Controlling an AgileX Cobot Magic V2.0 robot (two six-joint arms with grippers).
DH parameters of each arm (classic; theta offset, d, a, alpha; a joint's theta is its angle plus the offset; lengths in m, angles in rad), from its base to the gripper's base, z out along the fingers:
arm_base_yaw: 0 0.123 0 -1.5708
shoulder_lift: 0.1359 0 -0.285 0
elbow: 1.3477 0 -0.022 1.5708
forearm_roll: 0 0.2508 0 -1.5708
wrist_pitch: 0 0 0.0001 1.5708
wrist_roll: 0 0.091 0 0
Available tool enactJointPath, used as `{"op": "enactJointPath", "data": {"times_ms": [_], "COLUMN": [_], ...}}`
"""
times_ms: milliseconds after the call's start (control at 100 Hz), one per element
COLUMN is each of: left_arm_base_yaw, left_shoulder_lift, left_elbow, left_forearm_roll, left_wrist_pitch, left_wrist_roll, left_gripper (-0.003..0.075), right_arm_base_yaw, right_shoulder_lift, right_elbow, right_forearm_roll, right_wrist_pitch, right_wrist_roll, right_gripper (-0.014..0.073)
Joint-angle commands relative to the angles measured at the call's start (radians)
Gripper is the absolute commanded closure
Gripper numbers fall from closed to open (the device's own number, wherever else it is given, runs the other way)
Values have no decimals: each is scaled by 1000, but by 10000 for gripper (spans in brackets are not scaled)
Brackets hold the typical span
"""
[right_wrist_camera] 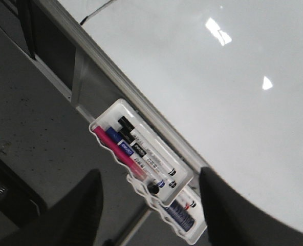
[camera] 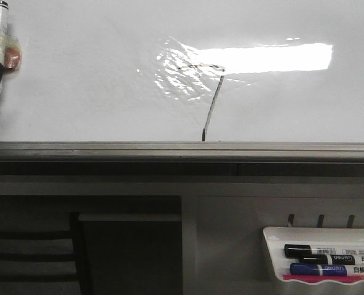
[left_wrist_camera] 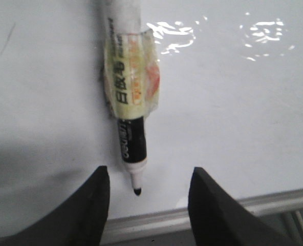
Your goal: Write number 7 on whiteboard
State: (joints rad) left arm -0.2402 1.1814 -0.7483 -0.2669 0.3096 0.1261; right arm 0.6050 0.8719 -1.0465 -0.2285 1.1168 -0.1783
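Below the board's near rail, you had the tray [camera: 274,246] with its pens; the right gripper [right_wrist_camera: 149,205] hung spread apart. On the whiteboard [camera: 77,92], the 7 [camera: 211,101] reached that rail. Far left, the left gripper [left_wrist_camera: 149,197], also apart, carried a taped marker [left_wrist_camera: 128,97].

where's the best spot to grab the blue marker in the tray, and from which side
Grip the blue marker mid-barrel, coming from the open face of the tray. It lies flat and lengthwise, packed between the black marker and the pink marker, so the fingers should straddle its narrow width.
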Motion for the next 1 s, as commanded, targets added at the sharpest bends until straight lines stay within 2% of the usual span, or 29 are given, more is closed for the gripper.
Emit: {"op": "enactJointPath", "data": {"times_ms": [0,130,240,390,500,590,670,830,860,990], "left_arm_base_yaw": [3,3,3,3,3,3,3,3,3,3], "left_shoulder_lift": [-97,-232,-352,-508,-598,-640,-654,-654,-654,-654], "left_elbow": [-24,-24,-5,92,199,275,328,363,363,363], "left_forearm_roll": [17,54,76,76,76,76,76,74,74,64], "left_wrist_pitch": [40,142,176,106,2,-80,-143,-193,-193,-193], "left_wrist_roll": [-2,-2,1,2,2,2,2,2,2,2], "left_gripper": [391,391,402,435,472,514,578,713,741,741], "right_arm_base_yaw": [-6,-6,-6,-6,-6,-6,-6,-6,-6,-6], "right_shoulder_lift": [-9,-25,-79,-179,-245,-279,-287,-287,-287,-287], "right_elbow": [2,87,206,383,494,571,619,645,645,645], "right_forearm_roll": [-35,-35,-33,-31,-26,-26,-26,-26,-26,-26], "right_wrist_pitch": [-32,-93,-260,-561,-759,-899,-981,-1020,-1020,-1017], "right_wrist_roll": [143,301,366,387,387,387,387,387,387,387], "right_gripper": [218,218,218,219,244,312,424,652,664,665]}}
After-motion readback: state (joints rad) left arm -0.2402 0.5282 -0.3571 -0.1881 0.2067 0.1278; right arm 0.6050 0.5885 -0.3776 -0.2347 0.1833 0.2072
